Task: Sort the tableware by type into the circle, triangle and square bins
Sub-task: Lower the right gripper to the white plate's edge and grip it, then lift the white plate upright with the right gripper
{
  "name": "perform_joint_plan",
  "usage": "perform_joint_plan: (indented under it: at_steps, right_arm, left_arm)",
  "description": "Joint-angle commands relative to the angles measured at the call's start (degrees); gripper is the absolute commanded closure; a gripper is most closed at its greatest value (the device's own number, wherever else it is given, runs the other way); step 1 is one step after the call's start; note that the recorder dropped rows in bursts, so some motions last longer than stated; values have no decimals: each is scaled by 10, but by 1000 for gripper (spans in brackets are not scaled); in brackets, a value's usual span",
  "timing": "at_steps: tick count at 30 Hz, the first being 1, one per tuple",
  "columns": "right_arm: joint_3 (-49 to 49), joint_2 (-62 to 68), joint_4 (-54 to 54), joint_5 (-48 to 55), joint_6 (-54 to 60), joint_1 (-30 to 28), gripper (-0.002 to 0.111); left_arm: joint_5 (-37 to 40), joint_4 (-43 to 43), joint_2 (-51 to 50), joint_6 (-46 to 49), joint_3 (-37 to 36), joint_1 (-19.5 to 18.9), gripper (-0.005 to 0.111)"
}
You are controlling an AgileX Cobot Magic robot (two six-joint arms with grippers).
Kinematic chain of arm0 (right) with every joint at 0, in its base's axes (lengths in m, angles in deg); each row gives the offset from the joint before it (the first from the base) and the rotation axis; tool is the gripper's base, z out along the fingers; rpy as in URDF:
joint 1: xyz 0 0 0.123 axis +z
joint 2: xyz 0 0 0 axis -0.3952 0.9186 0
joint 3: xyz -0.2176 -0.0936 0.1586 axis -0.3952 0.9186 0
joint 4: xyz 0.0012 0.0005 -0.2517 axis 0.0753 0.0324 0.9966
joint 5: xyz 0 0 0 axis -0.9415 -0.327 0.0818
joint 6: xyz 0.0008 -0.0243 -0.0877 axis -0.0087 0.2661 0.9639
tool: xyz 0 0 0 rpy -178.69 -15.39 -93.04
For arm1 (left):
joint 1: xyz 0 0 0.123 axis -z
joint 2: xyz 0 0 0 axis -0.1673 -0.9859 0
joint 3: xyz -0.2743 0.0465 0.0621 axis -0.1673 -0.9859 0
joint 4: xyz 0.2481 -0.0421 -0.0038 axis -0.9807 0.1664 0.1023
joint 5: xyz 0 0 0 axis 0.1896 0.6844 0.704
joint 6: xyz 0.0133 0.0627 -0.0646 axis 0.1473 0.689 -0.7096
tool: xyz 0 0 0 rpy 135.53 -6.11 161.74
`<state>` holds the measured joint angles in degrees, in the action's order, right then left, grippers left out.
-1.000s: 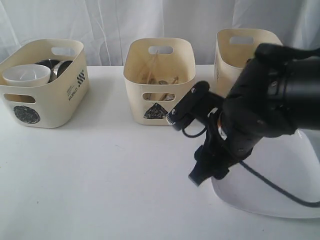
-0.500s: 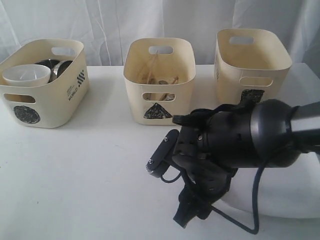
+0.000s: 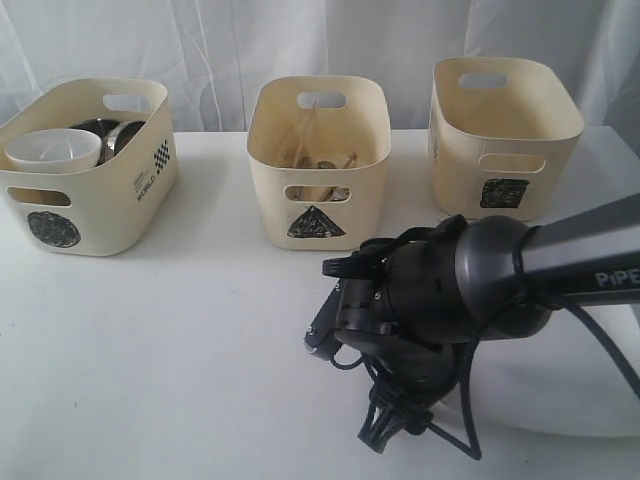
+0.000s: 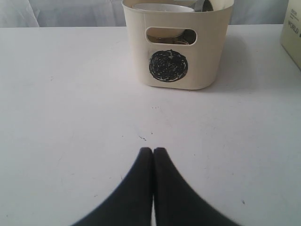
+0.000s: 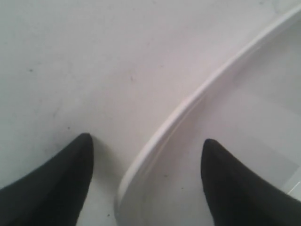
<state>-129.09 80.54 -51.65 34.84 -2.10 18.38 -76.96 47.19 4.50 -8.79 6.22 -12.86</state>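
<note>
R gripper [image 5: 148, 139] wide open, one finger over table [image 5: 70, 56], the other over white plate [image 5: 244, 113], rim between. Plate sits lower right of ext view, left edge hidden by R arm [image 3: 440, 300]. L gripper [image 4: 153, 150] closed, empty, circle bin [image 4: 178, 70] ahead w/ white bowl [image 3: 52, 148] inside. Triangle bin [image 3: 318, 215] centre, square bin [image 3: 505, 130] upper right.

Open tabletop [image 3: 180, 350] before bins [image 3: 270, 190]; plate [image 5: 244, 117] edge apparently inside right gripper [image 5: 146, 150].
</note>
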Motion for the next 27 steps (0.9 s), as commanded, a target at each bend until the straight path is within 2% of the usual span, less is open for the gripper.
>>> perform_joint_plan:
  at_steps: [1,6,9,11,16,17,27]
  right_arm:
    - [8,31,1,-5,-14,-12,47]
    - [8,44,1,-5,-26,-17,51]
    - [9,50,1,-9,-39,-17,58]
    - [9,51,-1,-16,-42,-17,68]
    - [9,51,-3,-18,-42,-17,105]
    - [9,51,-4,-18,-44,-17,108]
    - [17,-46,-22,-12,-44,-10,108]
  left_arm:
    - [2,2,3,-2,-2,0,107]
    - [2,2,3,-2,-2,0,107]
    - [2,2,3,-2,-2,0,107]
    - [2,2,3,-2,-2,0,107]
    - [2,2,3,-2,-2,0,107]
    - [2,2,3,-2,-2,0,107]
    - [2,2,3,-2,-2,0,107]
